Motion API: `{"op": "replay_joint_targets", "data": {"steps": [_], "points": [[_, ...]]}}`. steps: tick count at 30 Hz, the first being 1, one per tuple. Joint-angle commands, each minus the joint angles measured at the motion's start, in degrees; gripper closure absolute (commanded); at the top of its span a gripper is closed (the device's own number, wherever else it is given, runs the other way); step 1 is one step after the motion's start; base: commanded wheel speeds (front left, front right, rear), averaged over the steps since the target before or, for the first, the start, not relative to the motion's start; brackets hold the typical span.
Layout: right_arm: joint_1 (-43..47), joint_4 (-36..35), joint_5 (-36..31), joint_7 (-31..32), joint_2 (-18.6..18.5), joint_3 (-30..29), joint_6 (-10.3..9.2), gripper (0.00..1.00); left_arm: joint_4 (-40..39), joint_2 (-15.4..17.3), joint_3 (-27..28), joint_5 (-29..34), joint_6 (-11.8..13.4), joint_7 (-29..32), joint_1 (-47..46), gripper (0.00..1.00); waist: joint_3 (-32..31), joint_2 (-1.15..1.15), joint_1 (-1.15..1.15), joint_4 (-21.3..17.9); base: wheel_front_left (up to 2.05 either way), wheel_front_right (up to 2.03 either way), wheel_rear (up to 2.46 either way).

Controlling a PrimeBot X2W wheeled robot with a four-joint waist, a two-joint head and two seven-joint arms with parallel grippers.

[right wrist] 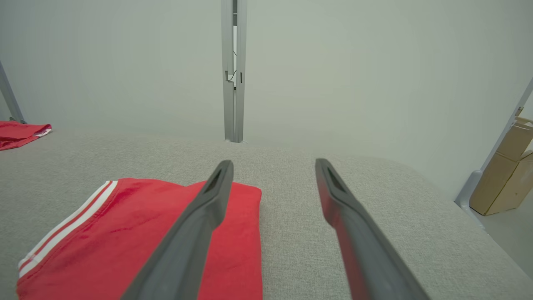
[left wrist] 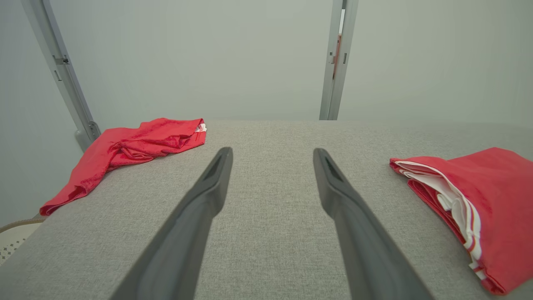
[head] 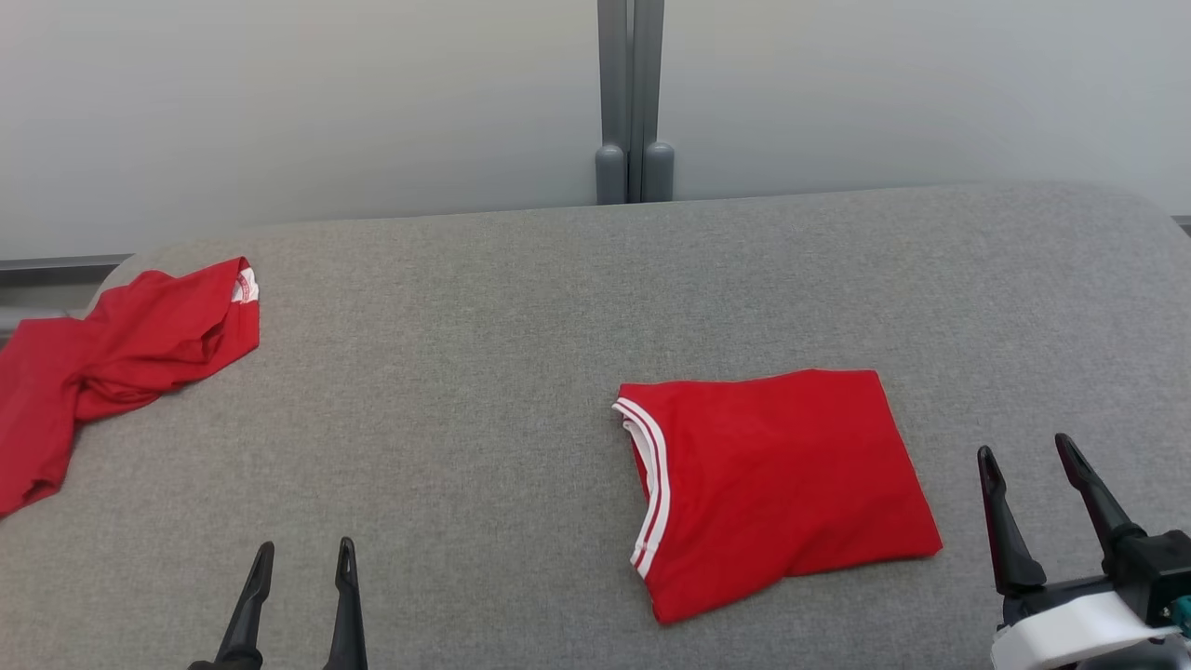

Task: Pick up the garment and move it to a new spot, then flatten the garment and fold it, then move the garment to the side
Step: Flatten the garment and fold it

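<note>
A red garment with white-striped trim (head: 777, 484) lies folded into a neat rectangle on the grey padded table (head: 484, 372), right of centre. It also shows at the right of the left wrist view as the folded garment (left wrist: 479, 208) and under the right gripper's left finger as the folded garment (right wrist: 137, 246). My right gripper (head: 1028, 453) stands open just right of it, empty; in its own view the right gripper (right wrist: 272, 163) hovers over the garment's right edge. My left gripper (head: 305, 551) is open and empty near the front edge, well left of the fold; the left gripper (left wrist: 272, 152) points over bare fabric.
A second red garment (head: 112, 358) lies crumpled at the table's far left edge, partly hanging over; it shows as the crumpled garment (left wrist: 129, 150) and the crumpled garment (right wrist: 21, 133). A grey post (head: 633, 102) stands behind the table. Cardboard boxes (right wrist: 506, 175) sit past the right end.
</note>
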Motion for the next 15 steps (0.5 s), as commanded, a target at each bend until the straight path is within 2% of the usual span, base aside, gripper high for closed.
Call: {"op": "replay_joint_targets", "data": {"steps": [1,15], "points": [[1.3,-0.1,-0.3,-0.2,0.2,-0.4,-0.06,0.00,-0.2,0.1,0.4,0.3,-0.1,-0.2,1.1,0.00,-0.3,0.00,0.00,0.2,0.00,0.00,0.00],[1.4,1.2,0.9,-0.2,1.6,-1.2,-0.06,0.00,-0.4,0.1,0.9,1.0,-0.7,-0.2,2.0,0.00,-0.2,0.00,0.00,0.7,0.00,0.00,0.00]]}}
